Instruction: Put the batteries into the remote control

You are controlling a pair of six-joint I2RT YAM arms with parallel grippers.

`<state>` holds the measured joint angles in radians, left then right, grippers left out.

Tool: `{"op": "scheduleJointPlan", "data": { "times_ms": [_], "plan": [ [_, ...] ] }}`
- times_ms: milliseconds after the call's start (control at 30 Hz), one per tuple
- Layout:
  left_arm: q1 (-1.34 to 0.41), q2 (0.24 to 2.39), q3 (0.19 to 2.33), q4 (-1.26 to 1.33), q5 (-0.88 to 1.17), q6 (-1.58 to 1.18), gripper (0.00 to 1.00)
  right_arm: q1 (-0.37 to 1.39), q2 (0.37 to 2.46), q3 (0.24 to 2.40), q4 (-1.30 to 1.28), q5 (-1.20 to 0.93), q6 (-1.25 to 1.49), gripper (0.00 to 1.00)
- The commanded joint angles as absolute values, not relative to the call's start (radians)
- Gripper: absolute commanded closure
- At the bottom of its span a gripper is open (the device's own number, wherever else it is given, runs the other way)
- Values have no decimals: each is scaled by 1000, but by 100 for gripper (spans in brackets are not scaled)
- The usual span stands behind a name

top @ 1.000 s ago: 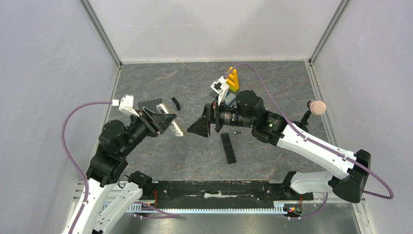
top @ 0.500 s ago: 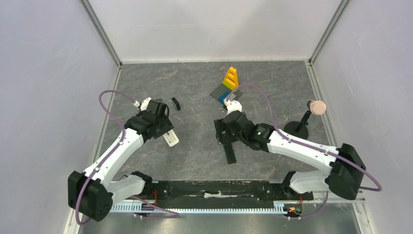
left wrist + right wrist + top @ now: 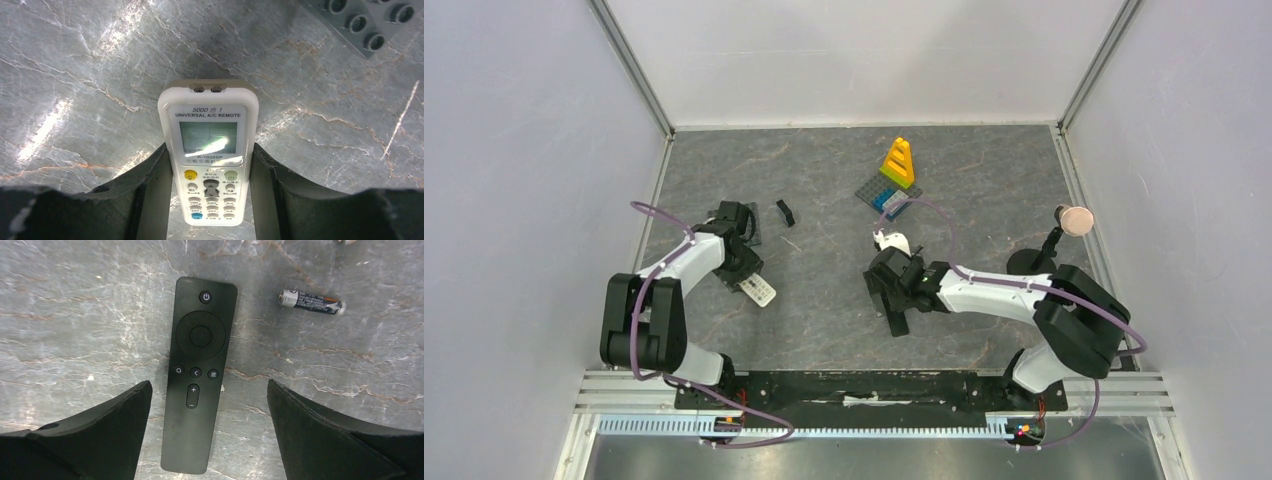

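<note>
The remote control (image 3: 208,125) is white with a small screen and buttons facing up; it lies low over the table left of centre (image 3: 761,292). My left gripper (image 3: 209,150) is shut on it, both fingers pressed against its long sides (image 3: 746,272). One battery (image 3: 311,301), a dark cylinder with a silver end, lies on the table beyond my right gripper (image 3: 208,384). That gripper is open and straddles a black remote (image 3: 197,375) without touching it (image 3: 890,296).
A grey studded plate (image 3: 360,25) lies just past the white remote. A small black brick piece (image 3: 785,212) sits nearby. Coloured bricks with a yellow triangle (image 3: 898,163) stand at the back. A stand with a round pink head (image 3: 1076,220) is at the right.
Both arms have come down from a raised pose to the table. The left brought the white remote down with it. The right settled over the black remote.
</note>
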<state>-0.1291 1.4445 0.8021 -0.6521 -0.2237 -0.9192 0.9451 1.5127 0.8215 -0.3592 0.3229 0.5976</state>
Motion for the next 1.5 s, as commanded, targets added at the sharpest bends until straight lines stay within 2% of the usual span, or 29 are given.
{"op": "scheduleJointPlan", "data": {
  "times_ms": [0, 167, 300, 500, 567, 667, 800, 967, 1100, 1167, 1333, 1467],
  "plan": [
    [-113, 1481, 802, -615, -216, -962, 98, 945, 1547, 814, -305, 312, 600, 14],
    [-111, 1502, 796, -641, -252, -987, 97, 945, 1588, 815, -308, 323, 598, 16],
    [-111, 1528, 790, -645, -239, -1009, 74, 945, 1595, 804, -315, 349, 606, 16],
    [-111, 1534, 799, -674, -252, -1051, 59, 945, 1611, 801, -320, 342, 611, 20],
    [-110, 1525, 804, -681, -258, -1058, 48, 945, 1617, 802, -319, 333, 612, 21],
    [-111, 1508, 815, -680, -254, -1040, 43, 945, 1621, 805, -316, 325, 611, 23],
    [-111, 1459, 819, -696, -281, -1033, 31, 945, 1628, 816, -326, 324, 611, 32],
    [-112, 1404, 829, -742, -311, -1021, 27, 945, 1645, 819, -339, 307, 617, 44],
    [-118, 1314, 841, -777, -317, -998, 26, 945, 1630, 817, -324, 273, 615, 62],
    [-160, 1234, 861, -787, -336, -952, 30, 945, 1608, 818, -305, 243, 603, 68],
    [-305, 1037, 944, -809, -380, -868, 32, 945, 1532, 847, -276, 173, 559, 73],
    [-317, 971, 943, -715, -182, -786, 32, 944, 1464, 894, -269, 123, 514, 74]
  ]
}}
